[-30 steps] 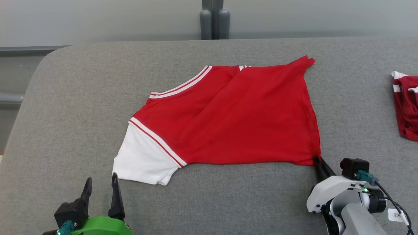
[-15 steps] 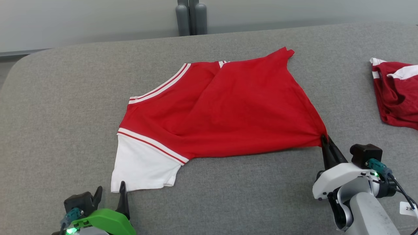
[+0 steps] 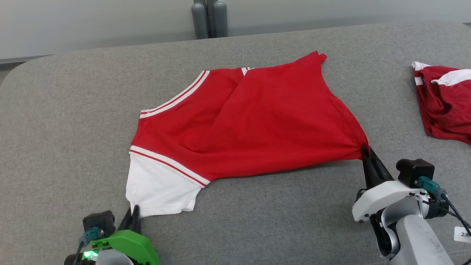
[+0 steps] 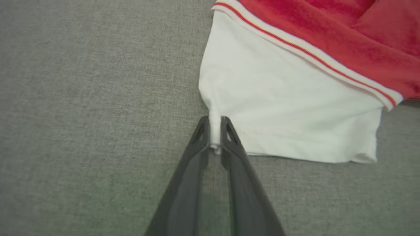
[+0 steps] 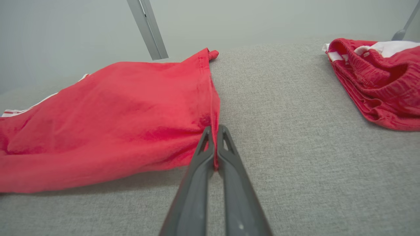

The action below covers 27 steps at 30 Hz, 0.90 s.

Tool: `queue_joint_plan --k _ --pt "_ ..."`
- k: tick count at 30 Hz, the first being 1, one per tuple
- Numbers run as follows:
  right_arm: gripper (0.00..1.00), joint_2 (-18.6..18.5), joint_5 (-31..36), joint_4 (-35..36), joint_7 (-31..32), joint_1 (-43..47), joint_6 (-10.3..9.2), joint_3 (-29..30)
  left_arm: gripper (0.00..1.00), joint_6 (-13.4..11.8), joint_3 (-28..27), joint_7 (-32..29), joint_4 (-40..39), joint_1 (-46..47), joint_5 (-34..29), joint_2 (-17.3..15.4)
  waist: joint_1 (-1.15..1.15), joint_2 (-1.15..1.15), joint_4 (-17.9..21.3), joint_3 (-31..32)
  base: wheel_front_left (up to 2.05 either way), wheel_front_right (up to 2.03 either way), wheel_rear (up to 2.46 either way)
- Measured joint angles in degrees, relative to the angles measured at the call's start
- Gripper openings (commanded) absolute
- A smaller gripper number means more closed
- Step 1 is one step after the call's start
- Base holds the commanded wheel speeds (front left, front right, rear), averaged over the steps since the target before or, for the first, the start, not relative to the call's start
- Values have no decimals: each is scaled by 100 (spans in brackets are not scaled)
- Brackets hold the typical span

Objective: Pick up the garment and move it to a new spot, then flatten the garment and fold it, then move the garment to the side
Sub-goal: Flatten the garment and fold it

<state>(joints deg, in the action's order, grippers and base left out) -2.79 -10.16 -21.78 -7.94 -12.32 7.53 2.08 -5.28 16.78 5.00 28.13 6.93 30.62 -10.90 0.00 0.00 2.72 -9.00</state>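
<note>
Lab: grey padded table (image 3: 73, 129), bare wall (image 3: 92, 25)

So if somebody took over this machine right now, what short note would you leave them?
Grip: the left pincer is closing on the near corner of the white sleeve; the right pincer is shut on the near hem corner, raised slightly.
Things: the red shirt lies spread on the grey pad, creased, unfolded. A second red garment lies far right.
Done: hem corner gripped.
Left: flatten, fold, move aside.
</note>
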Motion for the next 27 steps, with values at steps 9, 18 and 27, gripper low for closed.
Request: queue_joint_plan --k 9,18,27 --pt "0 -18 -47 332 198 -13 0 -55 0 131 -142 635 -488 131 20 22 0 0 8 141 0 0 0" --pt "0 -427 -1456 1558 783 -76 -2 -264 0 257 -581 868 -2363 130 305 -25 0 0 18 436 0 0 0" --pt "0 -694 -2186 3517 1390 -17 -5 101 0 -46 -947 408 -4758 306 191 -541 0 0 154 660 0 0 0"
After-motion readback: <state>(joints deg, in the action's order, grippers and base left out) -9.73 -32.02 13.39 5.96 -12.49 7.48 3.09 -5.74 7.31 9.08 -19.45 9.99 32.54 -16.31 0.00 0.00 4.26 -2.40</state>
